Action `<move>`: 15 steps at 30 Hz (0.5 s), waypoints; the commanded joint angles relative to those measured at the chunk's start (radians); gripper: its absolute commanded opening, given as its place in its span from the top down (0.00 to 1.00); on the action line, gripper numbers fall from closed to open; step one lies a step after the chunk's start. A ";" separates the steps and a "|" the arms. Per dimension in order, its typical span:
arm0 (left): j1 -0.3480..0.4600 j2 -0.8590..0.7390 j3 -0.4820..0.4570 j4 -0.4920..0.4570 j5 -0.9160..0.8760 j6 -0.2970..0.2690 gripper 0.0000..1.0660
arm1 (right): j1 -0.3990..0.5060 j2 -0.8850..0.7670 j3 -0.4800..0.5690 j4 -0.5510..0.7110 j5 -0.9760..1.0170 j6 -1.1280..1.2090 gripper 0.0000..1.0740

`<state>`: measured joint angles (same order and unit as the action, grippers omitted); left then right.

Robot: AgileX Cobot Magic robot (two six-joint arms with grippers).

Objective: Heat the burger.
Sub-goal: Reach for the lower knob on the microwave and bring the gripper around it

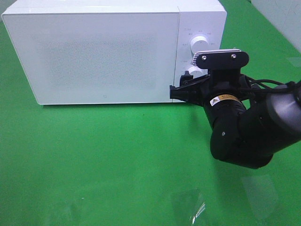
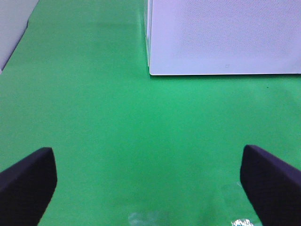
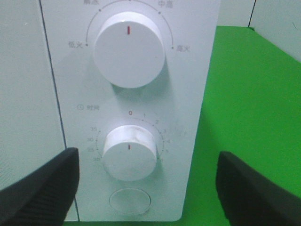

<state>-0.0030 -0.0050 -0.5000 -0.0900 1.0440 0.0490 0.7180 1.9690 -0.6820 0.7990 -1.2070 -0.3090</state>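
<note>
The burger is out of view. A white microwave [image 1: 94, 52] stands at the back of the green table with its door shut. My right gripper [image 1: 182, 90] is open right in front of the control panel. In the right wrist view the right gripper [image 3: 148, 162] has its fingers on either side of the lower timer knob [image 3: 129, 153], apart from it. The upper power knob [image 3: 129, 49] sits above it and an oval button [image 3: 130, 201] below. My left gripper [image 2: 148, 176] is open over bare green cloth, with the microwave's corner [image 2: 221, 37] ahead of it.
Green cloth [image 1: 117, 160] covers the table in front of the microwave. The right arm's dark body [image 1: 249, 127] hangs over the table to the right of the panel. A pale surface [image 2: 14, 23] borders the cloth in the left wrist view.
</note>
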 commanded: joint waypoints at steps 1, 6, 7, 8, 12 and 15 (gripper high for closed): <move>0.005 -0.020 0.003 -0.001 -0.008 0.002 0.08 | -0.019 0.031 -0.042 -0.030 0.009 0.017 0.29; 0.005 -0.020 0.003 -0.001 -0.008 0.002 0.08 | -0.040 0.071 -0.085 -0.040 0.011 0.033 0.29; 0.005 -0.020 0.003 -0.001 -0.008 0.002 0.08 | -0.040 0.071 -0.085 -0.040 0.011 0.033 0.29; 0.005 -0.020 0.003 -0.001 -0.008 0.002 0.08 | -0.044 0.077 -0.093 -0.045 0.013 0.039 0.29; 0.005 -0.020 0.003 -0.001 -0.008 0.002 0.08 | -0.054 0.104 -0.117 -0.053 0.022 0.043 0.29; 0.005 -0.020 0.003 -0.001 -0.008 0.002 0.08 | -0.065 0.120 -0.137 -0.067 0.030 0.047 0.29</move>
<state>-0.0030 -0.0050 -0.5000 -0.0900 1.0440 0.0490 0.6640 2.0820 -0.7990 0.7560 -1.1790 -0.2710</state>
